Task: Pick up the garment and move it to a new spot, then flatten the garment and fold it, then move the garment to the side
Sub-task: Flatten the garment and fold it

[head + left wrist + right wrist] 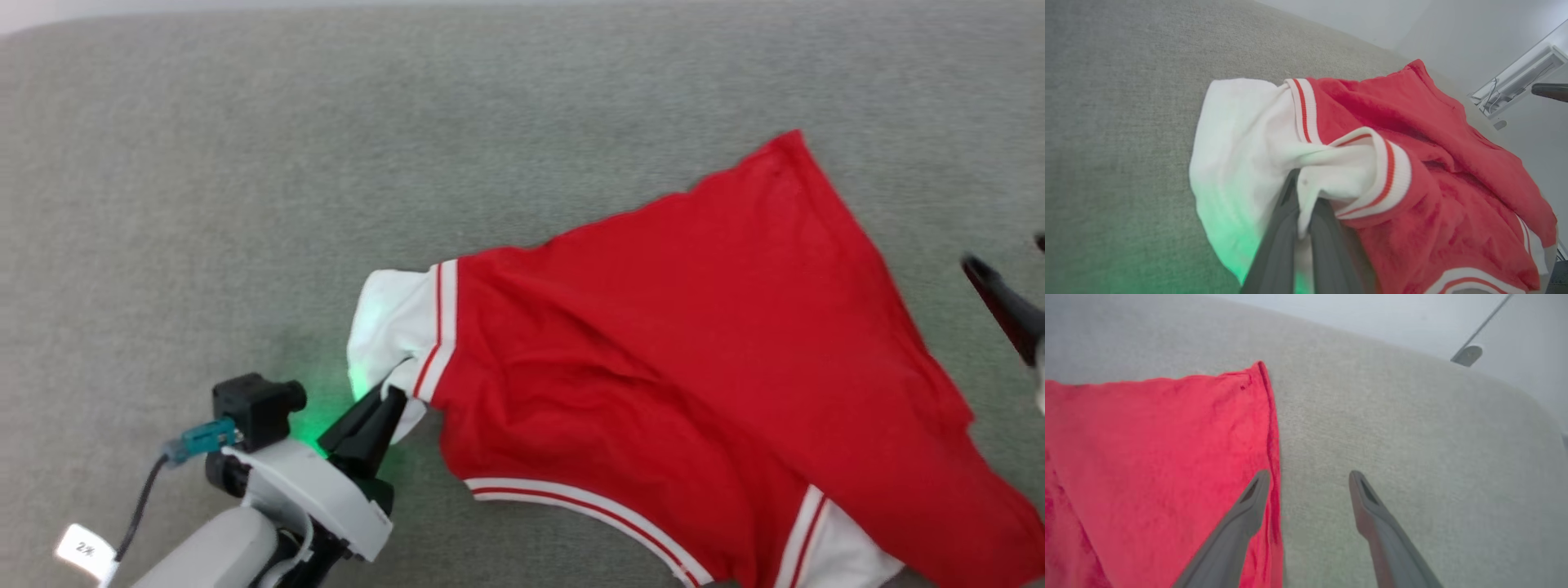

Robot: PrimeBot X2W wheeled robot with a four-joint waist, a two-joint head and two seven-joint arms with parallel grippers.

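The red garment [686,343] lies spread across the grey cloth surface, with a white end panel at its left and white double stripes along its near edge. My left gripper [390,394] is shut on that white panel; in the left wrist view the white cloth [1257,134] bunches between its fingers [1327,245]. My right gripper [1308,479] stands open above the garment's [1147,457] right edge, one finger [1249,506] over the red cloth and the other over bare surface. In the head view one dark fingertip [992,290] shows at the right edge.
The grey fabric surface [326,163] stretches far to the left and back of the garment. A white wall and a pale fixture [1519,81] lie beyond its far edge. A green glow falls on the surface by my left wrist.
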